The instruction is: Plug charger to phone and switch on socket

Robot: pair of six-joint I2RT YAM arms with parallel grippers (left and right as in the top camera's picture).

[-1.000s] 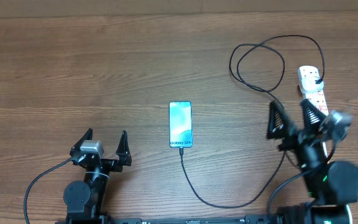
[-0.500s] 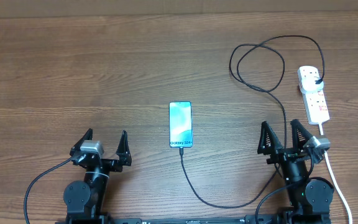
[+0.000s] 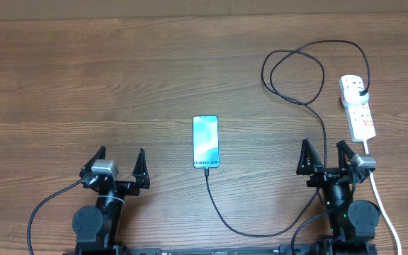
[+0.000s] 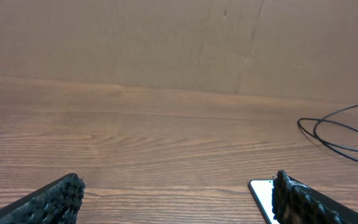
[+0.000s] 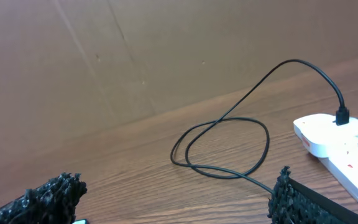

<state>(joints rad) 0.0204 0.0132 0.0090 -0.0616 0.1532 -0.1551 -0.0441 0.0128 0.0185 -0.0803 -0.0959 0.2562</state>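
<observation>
The phone (image 3: pixel 205 142) lies mid-table with its cyan screen lit; its corner shows in the left wrist view (image 4: pixel 261 194). The black charger cable (image 3: pixel 246 230) runs from the phone's near end, curves right, loops at the back (image 3: pixel 292 74) and its plug sits in the white socket strip (image 3: pixel 356 106). The right wrist view shows the cable loop (image 5: pixel 222 146) and the plug in the strip (image 5: pixel 337 134). My left gripper (image 3: pixel 116 164) is open and empty at the front left. My right gripper (image 3: pixel 326 157) is open and empty, just in front of the strip.
The strip's thick white cord (image 3: pixel 384 205) runs down the right side past my right arm. A brown cardboard wall (image 4: pixel 179 43) stands behind the wooden table.
My right gripper has drawn back from over the socket strip toward the front edge and settled there. The left arm, phone and cable have not moved.
</observation>
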